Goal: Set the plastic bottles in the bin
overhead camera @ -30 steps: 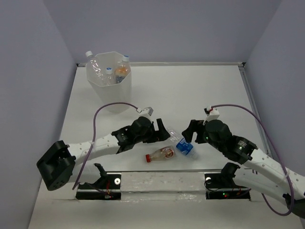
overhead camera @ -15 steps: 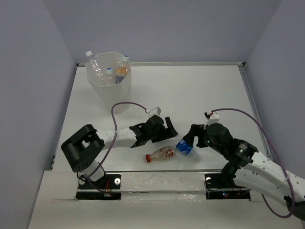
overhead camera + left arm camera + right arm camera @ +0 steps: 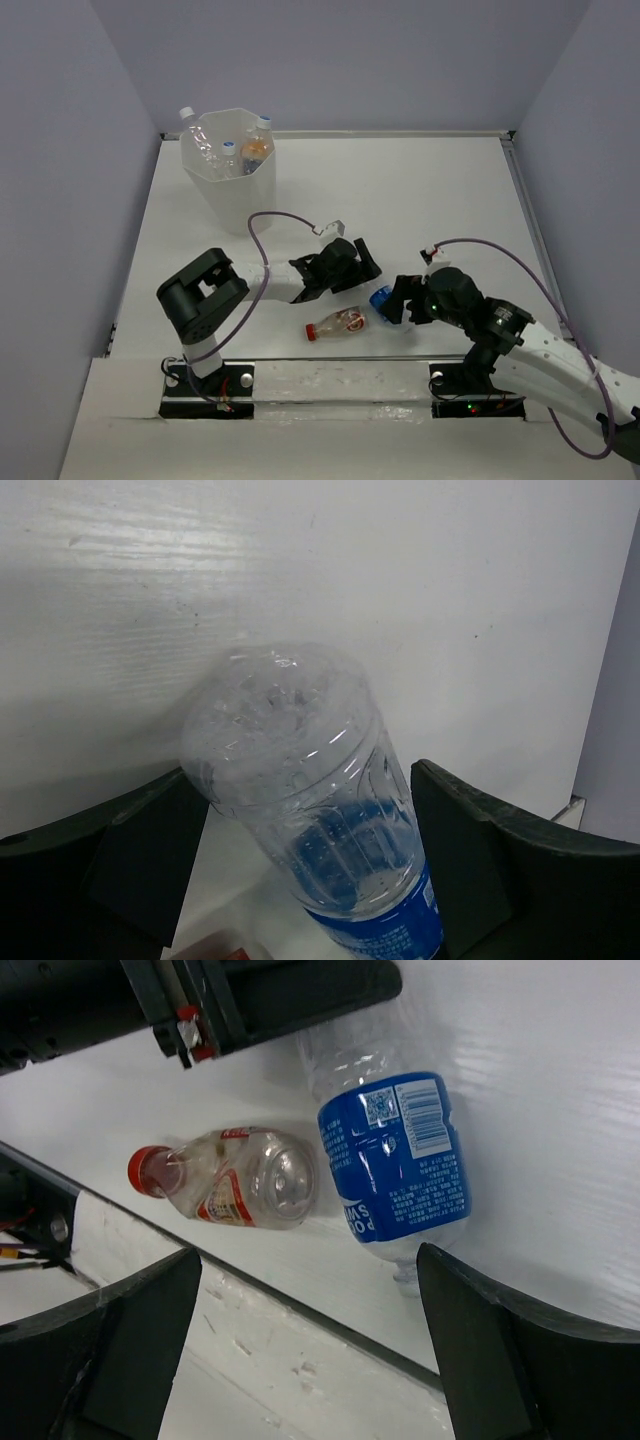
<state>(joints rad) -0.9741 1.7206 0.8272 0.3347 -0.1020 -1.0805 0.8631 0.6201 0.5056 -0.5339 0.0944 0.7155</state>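
Bottles (image 3: 243, 150) stand neck-up in the white bin (image 3: 235, 200), one of them orange, well beyond both sets of fingers. The worktop (image 3: 430, 190) is white, with pale lilac walls (image 3: 350, 60) around it. On it the blue-labelled bottle (image 3: 395, 1155) lies on its side. Its clear base sits between the left fingers (image 3: 140, 865), which stand wide apart. Its neck points towards the right fingers (image 3: 495, 1355), spread wide and gripping nothing. Just beside it lies a red-capped bottle (image 3: 235, 1178), its cap pointing away.
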